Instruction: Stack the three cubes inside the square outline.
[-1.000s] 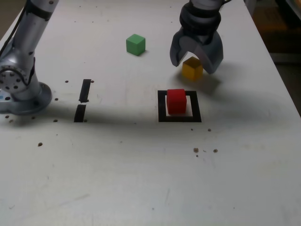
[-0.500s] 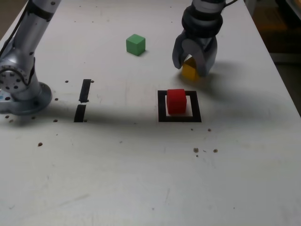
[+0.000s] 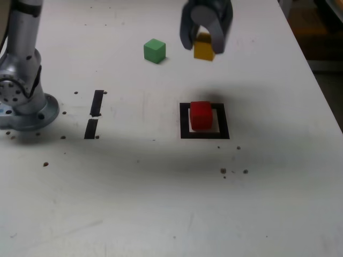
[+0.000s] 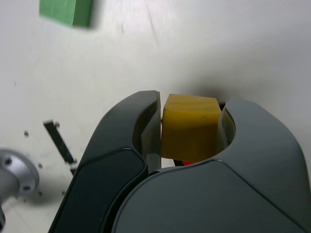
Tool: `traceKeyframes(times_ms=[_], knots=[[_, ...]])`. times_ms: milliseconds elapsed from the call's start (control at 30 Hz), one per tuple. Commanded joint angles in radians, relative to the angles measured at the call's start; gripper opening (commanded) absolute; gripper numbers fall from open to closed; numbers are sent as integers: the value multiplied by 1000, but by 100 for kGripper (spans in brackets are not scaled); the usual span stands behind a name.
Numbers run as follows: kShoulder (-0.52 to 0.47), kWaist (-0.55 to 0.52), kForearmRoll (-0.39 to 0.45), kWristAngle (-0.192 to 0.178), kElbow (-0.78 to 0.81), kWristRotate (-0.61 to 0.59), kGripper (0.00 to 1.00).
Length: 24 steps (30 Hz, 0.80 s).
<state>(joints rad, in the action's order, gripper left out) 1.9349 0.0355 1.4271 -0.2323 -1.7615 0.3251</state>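
Exterior view first: the gripper (image 3: 202, 33) is hanging above the desk (image 3: 278, 203) toward its far edge, and its jaws are pinching the yellow cube (image 3: 204, 48) by two opposite sides, so the cube's underside is staying free for setting down flat. No shadow is touching the cube's base, which suggests it is being carried clear of the surface. The wrist view is showing the same grip, with the yellow cube (image 4: 189, 127) sitting square between the two dark pads.

The red cube (image 3: 201, 114) is resting inside the square outline (image 3: 185, 121), nearer the middle of the desk, making the base of the stack; its top face is bare and level, ready to receive the next block. The green cube (image 3: 154, 50) is waiting apart near the far edge, probably the last one to go on.
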Motion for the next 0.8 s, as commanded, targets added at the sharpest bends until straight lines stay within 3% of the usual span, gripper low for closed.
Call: traceKeyframes(times_ms=[0, 167, 333, 767], knots=[[-9, -40, 17, 12, 1, -65, 24], [14, -141, 12, 60, 24, -257, 24], [46, -194, -54, 95, 76, -384, 24], [82, -207, -149, 106, 156, -437, 24]])
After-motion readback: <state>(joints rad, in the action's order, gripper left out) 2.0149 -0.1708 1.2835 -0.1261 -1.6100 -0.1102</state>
